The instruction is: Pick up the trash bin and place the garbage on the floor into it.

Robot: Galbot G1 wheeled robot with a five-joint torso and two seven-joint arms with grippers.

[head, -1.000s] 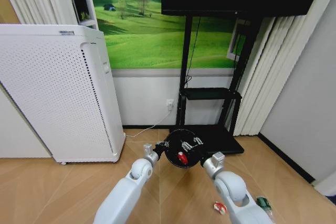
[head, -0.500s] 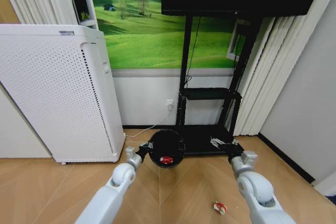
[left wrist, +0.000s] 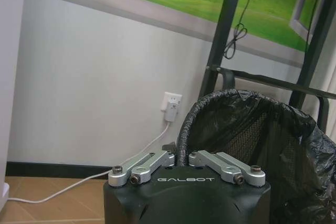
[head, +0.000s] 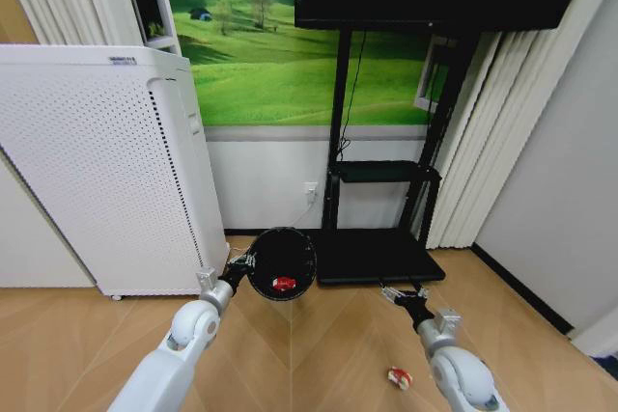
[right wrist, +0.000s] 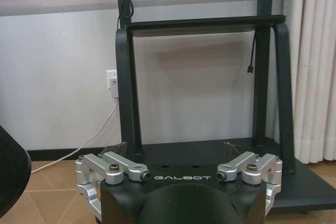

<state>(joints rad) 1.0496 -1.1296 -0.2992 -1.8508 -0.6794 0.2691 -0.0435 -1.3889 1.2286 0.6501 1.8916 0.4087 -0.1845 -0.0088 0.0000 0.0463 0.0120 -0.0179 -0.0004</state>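
Note:
The trash bin (head: 282, 263), small, black and round with a black liner bag, hangs above the floor (head: 319, 354), tipped so its mouth faces me. A red-and-white piece of garbage (head: 284, 284) lies inside it. My left gripper (head: 241, 265) is shut on the bin's rim; the left wrist view shows this gripper (left wrist: 181, 153) pinching the rim of the bin (left wrist: 252, 129). My right gripper (head: 401, 294) is open and holds nothing, to the right of the bin and apart from it. In the right wrist view the right gripper (right wrist: 176, 148) has its fingers spread wide. A crumpled red-and-white wrapper (head: 399, 378) lies on the floor beside the right arm.
A tall white perforated appliance (head: 106, 171) stands at the left. The black TV stand's base (head: 372, 256) and legs stand against the wall just behind the bin, with a cable running to a wall socket (head: 312, 190). White curtains (head: 483, 142) hang at the right.
My left arm has carried the bin leftward. The right gripper has pulled away from the bin to the right and lower, with nothing in it.

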